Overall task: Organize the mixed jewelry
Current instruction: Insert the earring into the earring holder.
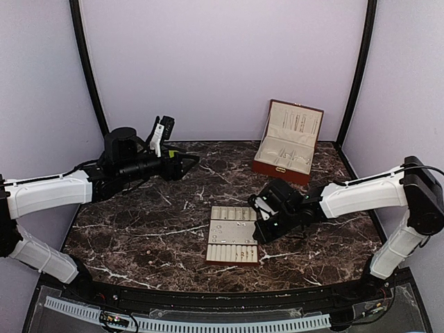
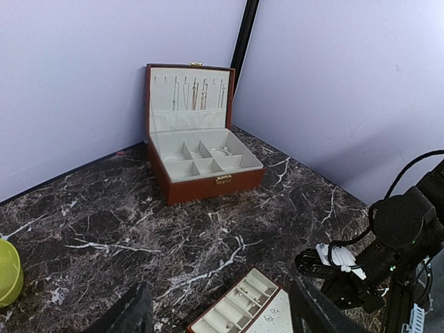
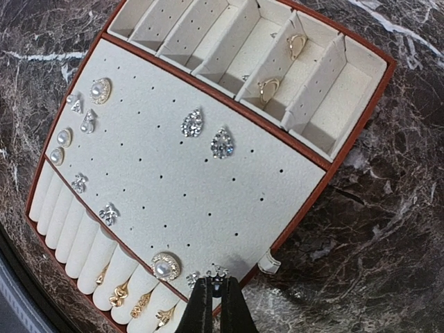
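Note:
The mixed jewelry lies on a beige tray (image 3: 291, 201) with a brown edge: sparkling drop studs (image 3: 193, 123), pearl studs (image 3: 166, 266), gold rings (image 3: 269, 87) in the compartments and more gold rings (image 3: 119, 294) in the roll slots. My right gripper (image 3: 216, 290) hovers over the tray's corner, shut on a small crystal stud (image 3: 219, 272) held at its tips just above the pierced pad. From above, that gripper (image 1: 262, 220) sits at the right edge of the tray (image 1: 232, 251). My left gripper (image 1: 186, 165) is raised at the back left, open and empty, its fingers (image 2: 132, 313) framing the tray (image 2: 236, 309).
An open brown jewelry box (image 1: 288, 142) stands at the back right, with chains hanging in its lid (image 2: 191, 90) and a thin hoop in one compartment (image 2: 220, 150). A lime-green bowl (image 2: 7, 272) sits at the left. A small white pull tab sticks out from the tray's side.

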`<move>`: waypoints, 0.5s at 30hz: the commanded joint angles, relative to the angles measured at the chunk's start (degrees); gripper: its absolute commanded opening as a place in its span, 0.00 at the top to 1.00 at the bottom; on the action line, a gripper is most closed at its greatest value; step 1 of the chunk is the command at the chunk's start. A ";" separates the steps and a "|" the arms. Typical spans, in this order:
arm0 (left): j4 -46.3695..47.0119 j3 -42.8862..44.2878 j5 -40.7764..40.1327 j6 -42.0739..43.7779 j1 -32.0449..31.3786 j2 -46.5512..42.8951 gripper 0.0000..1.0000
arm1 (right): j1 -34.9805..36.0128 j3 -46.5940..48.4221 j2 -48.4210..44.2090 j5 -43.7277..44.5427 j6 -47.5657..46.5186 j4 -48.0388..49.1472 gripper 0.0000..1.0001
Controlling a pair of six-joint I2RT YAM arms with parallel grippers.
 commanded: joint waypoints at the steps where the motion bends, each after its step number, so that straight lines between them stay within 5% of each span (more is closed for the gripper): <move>1: -0.94 0.07 -0.04 -0.48 0.34 -0.13 0.30 | 0.49 1.01 0.79 1.99 -0.56 -3.27 1.00; 15: -0.95 0.07 0.03 -0.48 0.32 -0.27 0.30 | 0.76 3.38 3.44 1.79 -2.34 -5.82 1.00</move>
